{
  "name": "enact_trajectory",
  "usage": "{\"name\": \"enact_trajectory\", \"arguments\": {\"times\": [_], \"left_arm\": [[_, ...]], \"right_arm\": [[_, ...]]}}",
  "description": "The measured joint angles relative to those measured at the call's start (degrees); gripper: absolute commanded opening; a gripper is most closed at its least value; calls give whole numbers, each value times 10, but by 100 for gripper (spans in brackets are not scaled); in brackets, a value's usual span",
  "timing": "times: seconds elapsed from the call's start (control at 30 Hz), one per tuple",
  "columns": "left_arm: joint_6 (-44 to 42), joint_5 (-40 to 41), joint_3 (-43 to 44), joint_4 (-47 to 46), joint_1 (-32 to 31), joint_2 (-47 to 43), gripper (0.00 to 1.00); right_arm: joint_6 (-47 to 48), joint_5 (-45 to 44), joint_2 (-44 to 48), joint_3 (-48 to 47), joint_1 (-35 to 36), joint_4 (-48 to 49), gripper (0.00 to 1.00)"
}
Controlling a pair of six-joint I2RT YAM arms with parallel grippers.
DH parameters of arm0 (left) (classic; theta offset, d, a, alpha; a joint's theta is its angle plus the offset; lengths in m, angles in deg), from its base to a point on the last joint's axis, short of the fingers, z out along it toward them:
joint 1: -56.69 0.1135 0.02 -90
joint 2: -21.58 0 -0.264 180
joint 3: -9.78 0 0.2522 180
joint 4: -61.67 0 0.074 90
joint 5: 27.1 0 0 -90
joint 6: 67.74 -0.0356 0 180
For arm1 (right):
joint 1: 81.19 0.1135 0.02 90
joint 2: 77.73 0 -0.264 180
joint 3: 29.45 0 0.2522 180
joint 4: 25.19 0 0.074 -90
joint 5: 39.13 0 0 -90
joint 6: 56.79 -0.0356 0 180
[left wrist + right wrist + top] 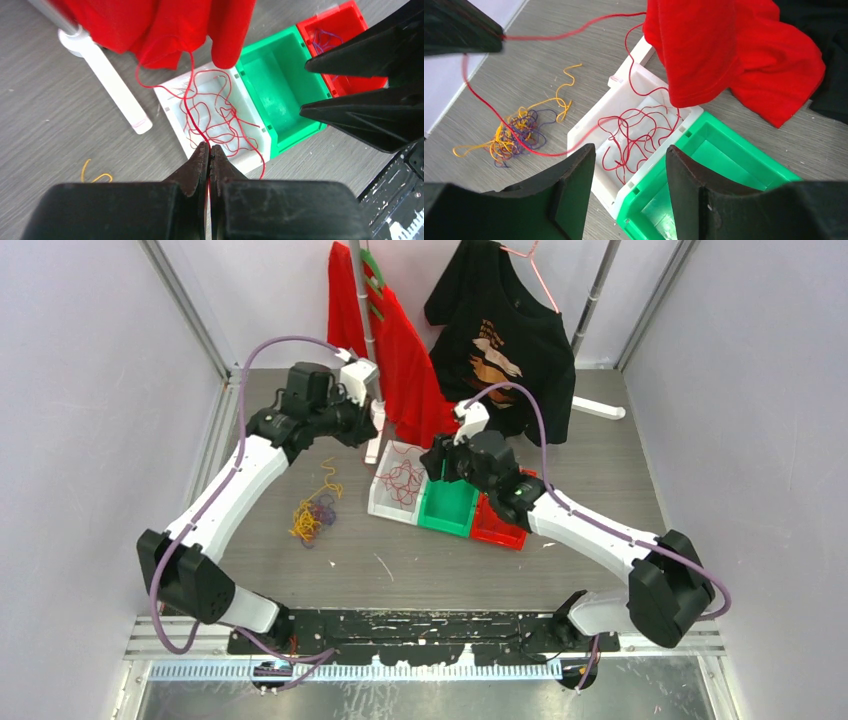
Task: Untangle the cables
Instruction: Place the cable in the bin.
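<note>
My left gripper (209,146) is shut on a red cable (185,106), held above the white bin (172,115). The strand rises toward the red shirt, and another stretch trails down toward the tangle. More red cables (639,130) lie loose in that bin. A tangle of yellow and purple cables (312,520) rests on the table left of the bins. My right gripper (630,150) hangs open and holds nothing, over the edge where the white bin meets the green bin (724,165). The red bin (345,25) holds a few purple cables.
A red shirt (400,350) and a black shirt (505,335) hang from a rack behind the bins, the red one drooping over the white bin. The rack's white foot (107,80) lies on the table. A loose yellow end sticks out of the yellow and purple tangle.
</note>
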Motion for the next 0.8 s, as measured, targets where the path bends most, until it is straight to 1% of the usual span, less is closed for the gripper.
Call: {"name": "enact_trajectory", "arguments": {"times": [0.2,0.37,0.7,0.8], "left_arm": [[-3,27,0,-8,-41,55,0],[-16,52,0,-35,-61,105,0],[-65,84,-9,-83,-94,184,0],[-68,78,-14,-84,-99,197,11]], "right_arm": [[-23,9,27,16,-15,4,54],[-36,5,48,37,-27,24,51],[-43,-7,69,67,-40,62,50],[-43,-9,69,67,-42,67,50]]}}
